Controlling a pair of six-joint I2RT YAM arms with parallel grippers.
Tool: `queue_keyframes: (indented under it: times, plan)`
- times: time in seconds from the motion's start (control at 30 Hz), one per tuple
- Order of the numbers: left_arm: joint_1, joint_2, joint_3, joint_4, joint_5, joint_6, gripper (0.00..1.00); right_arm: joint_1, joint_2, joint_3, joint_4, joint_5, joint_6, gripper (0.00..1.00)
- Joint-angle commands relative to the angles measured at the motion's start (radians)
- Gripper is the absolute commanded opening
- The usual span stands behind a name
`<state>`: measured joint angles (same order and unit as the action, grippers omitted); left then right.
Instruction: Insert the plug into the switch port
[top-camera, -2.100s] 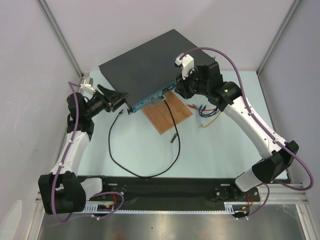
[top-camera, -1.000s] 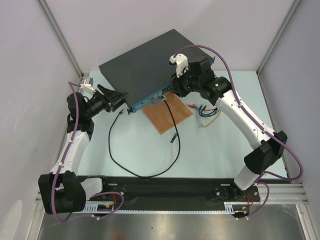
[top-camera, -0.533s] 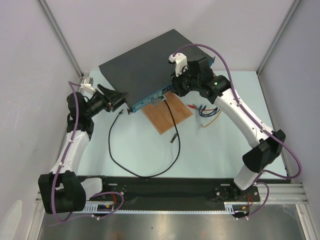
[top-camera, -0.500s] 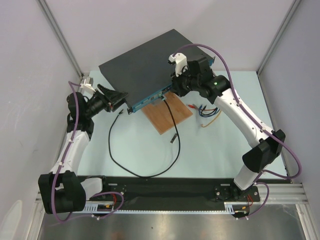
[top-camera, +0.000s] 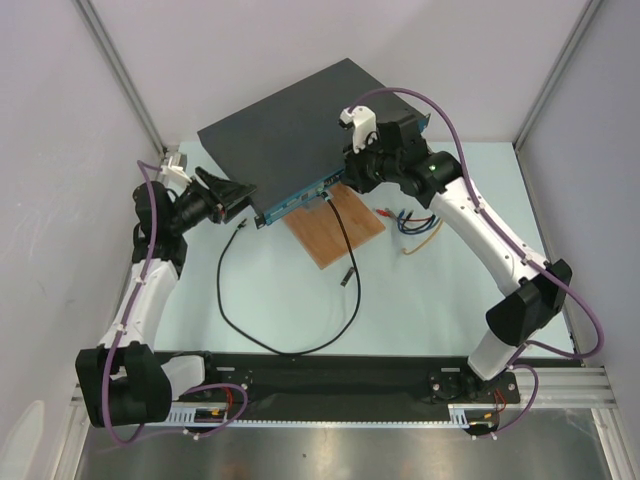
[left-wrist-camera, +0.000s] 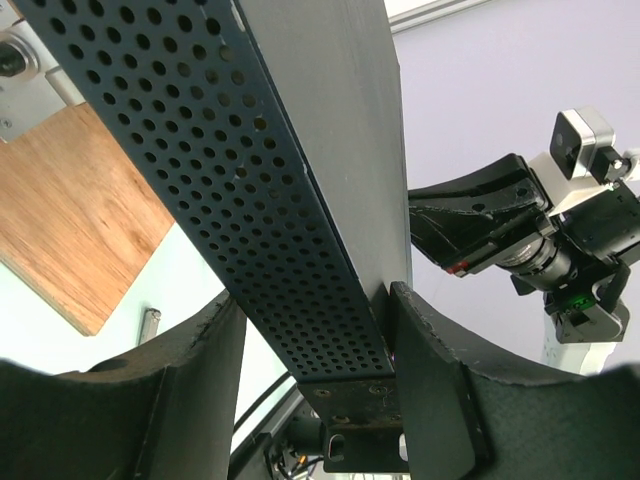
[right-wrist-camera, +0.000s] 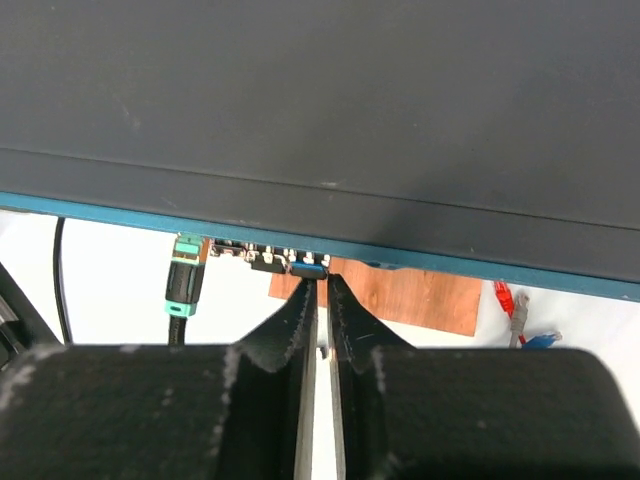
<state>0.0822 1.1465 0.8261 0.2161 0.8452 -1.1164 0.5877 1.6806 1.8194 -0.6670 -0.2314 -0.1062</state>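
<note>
The switch (top-camera: 290, 130) is a flat black box with a narrow teal front face (top-camera: 300, 198). A teal-tipped plug (right-wrist-camera: 186, 275) on a black cable sits in a port of that face (right-wrist-camera: 400, 255), and shows from above as the plug (top-camera: 328, 199). My right gripper (right-wrist-camera: 319, 280) is shut with only a slit between its fingers. Its tips rest against a small blue part on the front face, to the right of the plug. From above, the right gripper (top-camera: 348, 178) is near the face's middle. My left gripper (left-wrist-camera: 315, 300) clamps the switch's perforated left end (left-wrist-camera: 250, 180) and shows from above as the left gripper (top-camera: 238, 203).
A brown wooden board (top-camera: 335, 228) lies under and in front of the switch. A small metal cylinder (top-camera: 347, 273) lies at its near edge. The black cable loops (top-camera: 250, 330) across the table to a free end (top-camera: 238, 227). Loose coloured cables (top-camera: 410, 222) lie right of the board.
The right arm swung left toward the switch's front face and its jaws narrowed. Over the last half second it barely moved. The left arm and the switch stayed still.
</note>
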Motion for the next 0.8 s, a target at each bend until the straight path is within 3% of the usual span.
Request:
queue_keyframes:
  times: [0.0, 0.27, 0.43, 0.7, 0.77]
  plan:
    - [-0.073, 0.025, 0.07, 0.029, -0.021, 0.144, 0.04, -0.025, -0.064, -0.038, 0.19, -0.023, -0.016, 0.15]
    - [-0.056, 0.009, 0.077, 0.011, -0.028, 0.148, 0.37, -0.084, -0.283, -0.241, 0.149, -0.049, 0.006, 0.27]
    - [-0.032, -0.008, 0.103, -0.032, -0.023, 0.164, 0.64, -0.106, -0.424, -0.419, 0.135, -0.066, 0.037, 0.34]
    - [0.045, -0.067, 0.14, -0.089, -0.009, 0.171, 0.8, -0.101, -0.522, -0.75, 0.202, -0.025, 0.121, 0.49]
    - [0.066, -0.085, 0.148, -0.106, -0.005, 0.175, 0.8, -0.082, -0.533, -0.825, 0.242, 0.053, 0.125, 0.5]
